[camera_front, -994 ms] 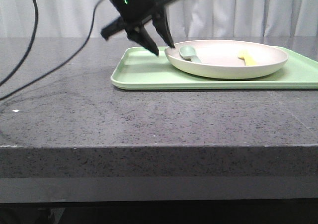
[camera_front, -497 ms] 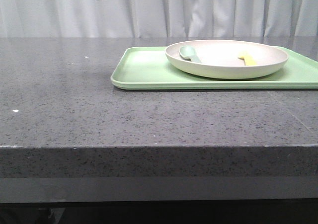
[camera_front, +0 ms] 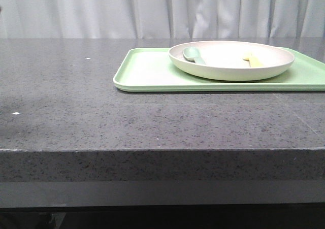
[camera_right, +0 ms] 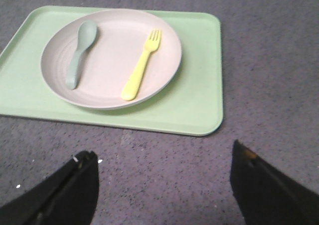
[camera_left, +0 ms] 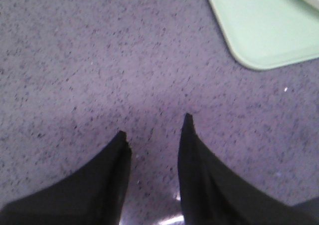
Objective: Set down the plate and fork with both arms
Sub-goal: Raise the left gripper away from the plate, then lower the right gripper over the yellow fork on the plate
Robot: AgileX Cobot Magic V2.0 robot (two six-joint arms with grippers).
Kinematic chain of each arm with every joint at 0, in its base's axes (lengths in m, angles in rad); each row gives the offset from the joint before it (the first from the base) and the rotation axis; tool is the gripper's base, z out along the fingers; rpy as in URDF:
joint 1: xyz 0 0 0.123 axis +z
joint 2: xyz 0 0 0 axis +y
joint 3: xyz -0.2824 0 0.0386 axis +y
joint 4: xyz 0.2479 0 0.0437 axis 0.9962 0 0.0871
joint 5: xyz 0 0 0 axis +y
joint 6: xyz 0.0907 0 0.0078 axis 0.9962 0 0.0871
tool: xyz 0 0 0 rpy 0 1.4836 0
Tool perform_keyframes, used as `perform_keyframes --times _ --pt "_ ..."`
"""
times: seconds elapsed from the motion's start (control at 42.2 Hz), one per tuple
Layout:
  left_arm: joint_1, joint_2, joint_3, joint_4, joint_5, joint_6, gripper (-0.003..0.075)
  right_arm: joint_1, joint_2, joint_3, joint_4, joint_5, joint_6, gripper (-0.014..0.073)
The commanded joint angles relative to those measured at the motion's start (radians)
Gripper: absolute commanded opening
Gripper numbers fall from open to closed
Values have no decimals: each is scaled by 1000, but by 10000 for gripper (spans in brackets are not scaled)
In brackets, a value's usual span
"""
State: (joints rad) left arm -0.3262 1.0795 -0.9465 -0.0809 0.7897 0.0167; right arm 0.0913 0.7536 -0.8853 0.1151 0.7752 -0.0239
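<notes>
I count one tray (camera_right: 199, 110), one plate (camera_right: 110, 55), one fork (camera_right: 141, 70), one spoon (camera_right: 81, 52). Fork and spoon lie in plate; plate on tray, bench (camera_front: 76, 112) right. Left end effector (camera_left: 154, 130), right end effector (camera_right: 164, 160) both released, empty.

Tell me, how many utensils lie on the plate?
2. The fork and the spoon lie apart on the plate, the plate resting on the tray. Nothing seems hidden.
</notes>
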Motion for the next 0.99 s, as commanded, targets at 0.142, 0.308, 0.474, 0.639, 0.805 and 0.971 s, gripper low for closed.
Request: perform_keyframes --times 0.142,0.308,0.474,0.639,0.805,0.971 --pt "63 -170 129 -198 -42 233 244 105 243 -194 20 77 -35 569" --pt "52 -228 157 -289 -38 349 244 161 433 -335 -2 132 -32 569" --pt "50 -244 157 -289 -38 355 244 162 622 -514 -38 230 33 569" --pt "50 -242 157 -289 -42 355 244 157 784 -675 -94 298 102 516" --pt "50 -242 157 -287 -50 355 243 124 926 -819 -101 368 149 463" --pt "50 -242 157 -287 -50 355 243 95 1036 -947 -99 432 181 419"
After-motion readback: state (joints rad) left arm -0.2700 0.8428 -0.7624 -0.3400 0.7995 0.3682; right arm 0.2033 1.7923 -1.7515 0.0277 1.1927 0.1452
